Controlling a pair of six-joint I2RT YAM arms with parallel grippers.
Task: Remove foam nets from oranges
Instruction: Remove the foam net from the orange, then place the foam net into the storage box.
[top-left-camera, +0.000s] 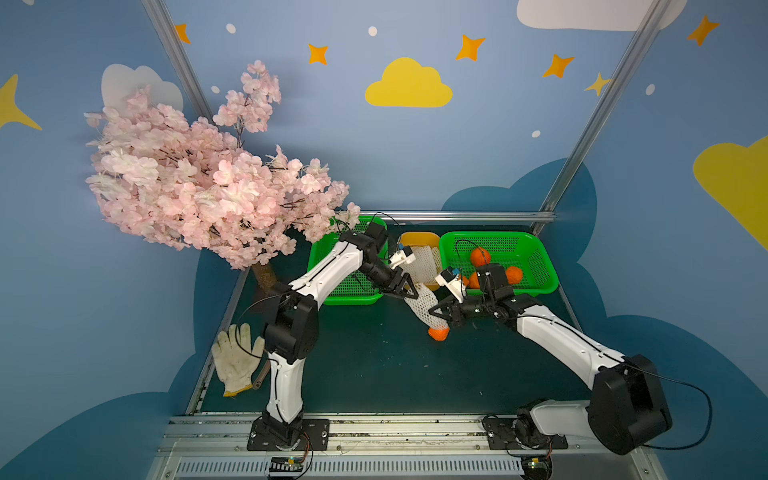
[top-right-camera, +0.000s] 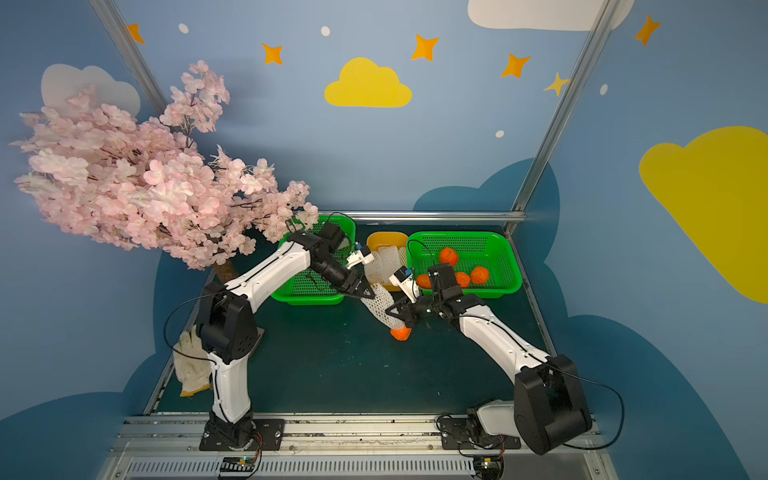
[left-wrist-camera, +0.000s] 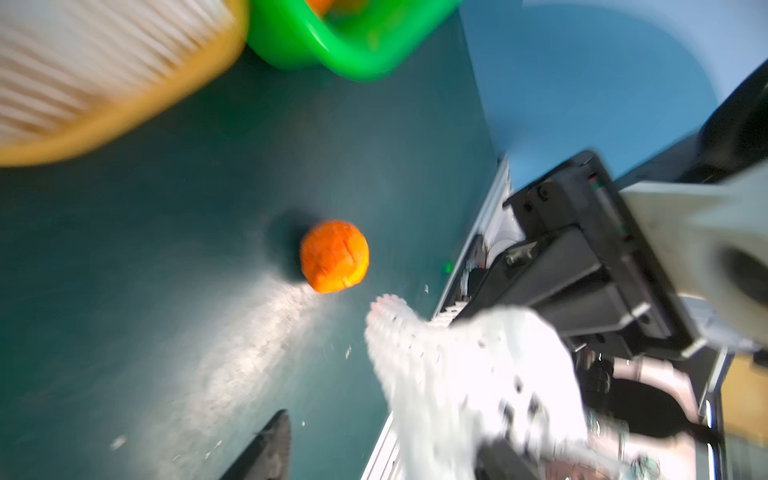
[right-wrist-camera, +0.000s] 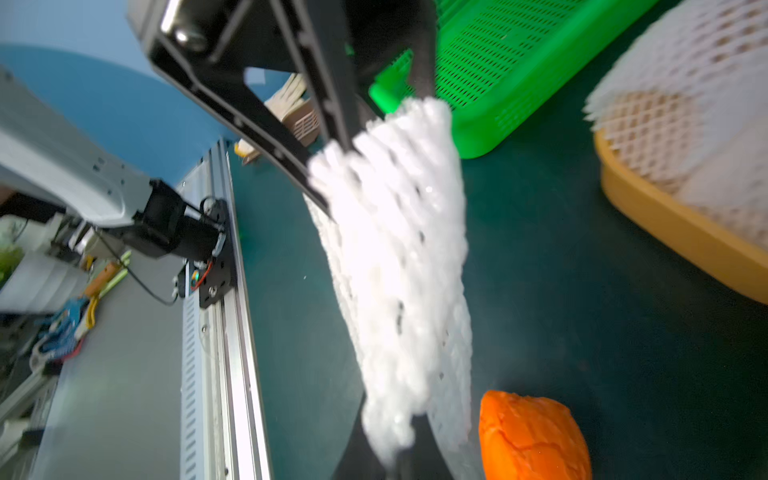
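A white foam net (top-left-camera: 424, 305) (top-right-camera: 380, 305) hangs stretched between my two grippers over the dark green table. My right gripper (top-left-camera: 442, 316) (right-wrist-camera: 399, 449) is shut on its lower end. My left gripper (top-left-camera: 411, 293) (left-wrist-camera: 386, 436) stands open at the upper end, and the net (left-wrist-camera: 457, 374) still lies against one of its fingers. A bare orange (top-left-camera: 438, 333) (top-right-camera: 400, 333) (left-wrist-camera: 334, 257) (right-wrist-camera: 532, 436) sits on the table just below the net's lower end, outside the net (right-wrist-camera: 395, 270). The wrist views are blurred.
A green basket (top-left-camera: 550, 274) at the back right holds several bare oranges (top-left-camera: 480, 257). A yellow tub (top-left-camera: 417, 240) beside it holds foam nets (top-left-camera: 424, 262). Another green basket (top-left-camera: 353, 298) stands at the back left under a pink blossom tree (top-left-camera: 199, 187). A white glove (top-left-camera: 235, 361) lies front left.
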